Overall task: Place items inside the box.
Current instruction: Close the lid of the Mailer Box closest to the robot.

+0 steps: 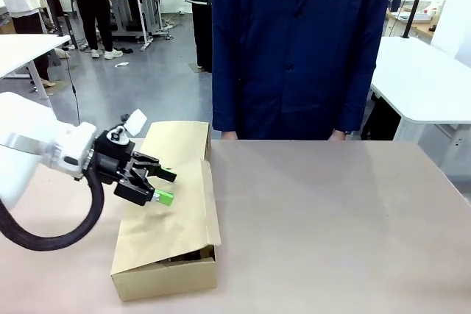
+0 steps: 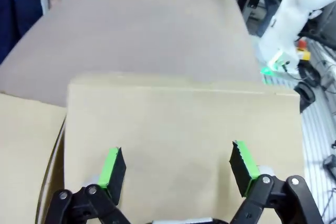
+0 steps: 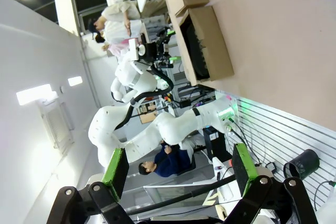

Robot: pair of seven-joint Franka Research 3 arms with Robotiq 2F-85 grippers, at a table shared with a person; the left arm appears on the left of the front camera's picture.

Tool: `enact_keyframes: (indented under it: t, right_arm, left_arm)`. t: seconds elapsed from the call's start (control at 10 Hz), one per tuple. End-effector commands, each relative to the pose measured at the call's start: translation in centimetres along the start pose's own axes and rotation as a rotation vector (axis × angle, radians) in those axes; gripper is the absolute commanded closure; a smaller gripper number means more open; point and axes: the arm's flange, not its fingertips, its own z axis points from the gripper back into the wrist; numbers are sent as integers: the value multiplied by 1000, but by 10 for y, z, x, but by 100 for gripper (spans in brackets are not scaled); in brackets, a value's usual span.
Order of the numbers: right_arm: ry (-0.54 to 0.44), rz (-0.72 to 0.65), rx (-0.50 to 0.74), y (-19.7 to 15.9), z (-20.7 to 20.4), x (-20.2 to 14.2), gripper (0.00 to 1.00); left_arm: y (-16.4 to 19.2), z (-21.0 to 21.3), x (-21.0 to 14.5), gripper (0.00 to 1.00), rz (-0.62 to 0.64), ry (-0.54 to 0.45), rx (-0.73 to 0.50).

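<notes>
Box (image 1: 165, 251) is seen at table's left, its flap (image 1: 173, 215) lowered over most of the opening; a dark gap is left at the near end, where something dark is glimpsed, too hidden to name. Left gripper (image 1: 163, 186) is held just above the flap, jaws open and empty, green pads (image 2: 111, 165) spread over cardboard. Table (image 1: 324, 218) is bare of items, so packing is judged done; closing the flap fully seems left. Right gripper (image 3: 177, 169) is raised off the table, jaws wide, nothing held.
</notes>
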Motion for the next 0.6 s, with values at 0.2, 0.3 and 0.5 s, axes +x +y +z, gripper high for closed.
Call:
enact_keyframes:
  t: [0.2,0.3,0.5]
  right_arm:
    - [1,26,17,2,0,1,0]
    - [1,26,17,2,0,1,0]
    - [1,26,17,2,0,1,0]
  left_arm:
    - [0,0,0,0,0,0,0]
    - [5,1,1,0,25,-29,47]
    - [-7,-7,-12,0,-130,-97,106]
